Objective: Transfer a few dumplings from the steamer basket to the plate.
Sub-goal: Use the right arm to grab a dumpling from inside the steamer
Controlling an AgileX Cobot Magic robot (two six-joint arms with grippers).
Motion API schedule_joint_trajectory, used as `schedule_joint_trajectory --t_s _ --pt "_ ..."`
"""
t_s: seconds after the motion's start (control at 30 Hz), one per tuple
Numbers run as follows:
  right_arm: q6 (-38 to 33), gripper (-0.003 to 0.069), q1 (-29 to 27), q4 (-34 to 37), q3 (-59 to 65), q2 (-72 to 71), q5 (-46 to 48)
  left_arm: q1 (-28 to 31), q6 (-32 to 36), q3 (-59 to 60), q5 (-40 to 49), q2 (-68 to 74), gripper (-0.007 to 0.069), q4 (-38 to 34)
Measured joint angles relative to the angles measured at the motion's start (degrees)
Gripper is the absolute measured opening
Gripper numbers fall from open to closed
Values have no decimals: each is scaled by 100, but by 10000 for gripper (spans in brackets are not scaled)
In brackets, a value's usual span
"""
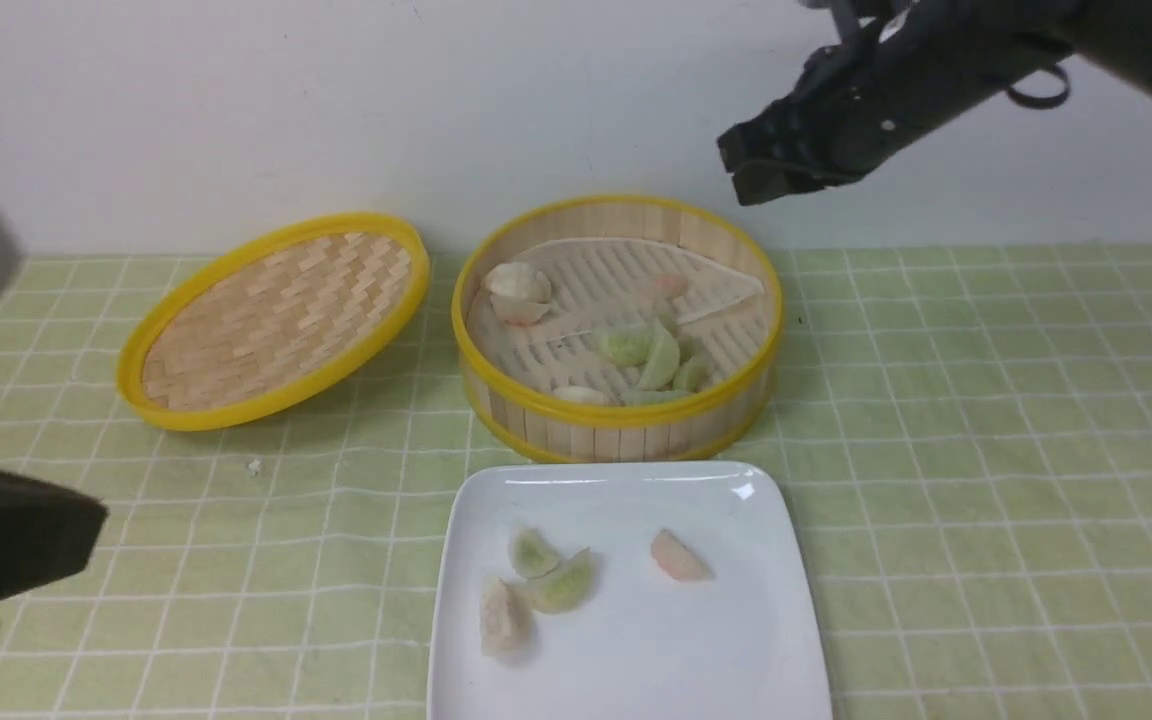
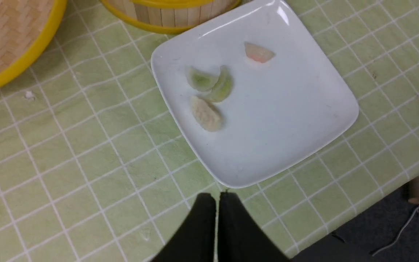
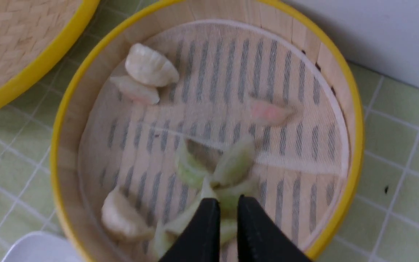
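The steamer basket stands mid-table and holds several dumplings: a green cluster, whitish ones and a pink one. In front of it, the white plate carries two green dumplings, a whitish one and a pink one. My right gripper hangs high over the basket's far right rim. In the right wrist view its jaws stand slightly open and empty above the green cluster. My left gripper is shut and empty, above the cloth just off a corner of the plate.
The shallow woven lid leans tilted to the left of the basket. A small white crumb lies on the green checked cloth. In the left wrist view the table edge runs close to the plate, with a cable beyond it.
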Motion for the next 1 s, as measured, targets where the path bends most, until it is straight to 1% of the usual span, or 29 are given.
schedule_joint_trajectory --t_s 0.03,0.1,0.13,0.3,0.33,0.37,0.4,0.5,0.63,0.8,0.87,0.93,0.97,1.0 --pt "-10 96 6 -2 -150 150 -7 0 -64 13 0 -66 -6 16" --pt "-123 153 12 -18 -722 677 -31 0 -318 37 0 -368 -6 125" --pt "-227 198 16 -23 -988 987 -56 0 -483 37 0 -512 -6 230" --pt "-683 361 56 -25 -1865 1824 -163 0 -917 37 204 -695 -6 679" --pt "-703 367 55 -30 -1893 1885 -169 0 -927 37 214 -695 -6 695" --pt "-800 402 88 -37 -2064 2083 -204 0 -991 37 262 -695 -6 806" --pt "-868 421 102 -37 -2156 2188 -244 0 -1016 37 288 -695 -6 880" --pt "-996 448 167 -37 -2243 2487 -403 0 -1061 37 317 -695 -6 1052" --pt "-1169 456 236 -118 -2250 2790 -605 0 -1185 37 322 -695 -6 1204" --pt "-1201 448 296 -405 -2250 2960 -784 0 -1300 41 322 -695 -6 1245" --pt "-1201 416 318 -521 -2261 2965 -830 0 -1302 41 322 -695 -6 1245" --pt "-1160 354 355 -708 -2272 2965 -899 0 -1302 41 322 -695 -6 1245" --pt "-1102 303 366 -801 -2278 2965 -970 0 -1302 41 322 -695 -6 1245" --pt "-1056 293 372 -849 -2278 2965 -1006 0 -1302 41 322 -695 -6 1245"
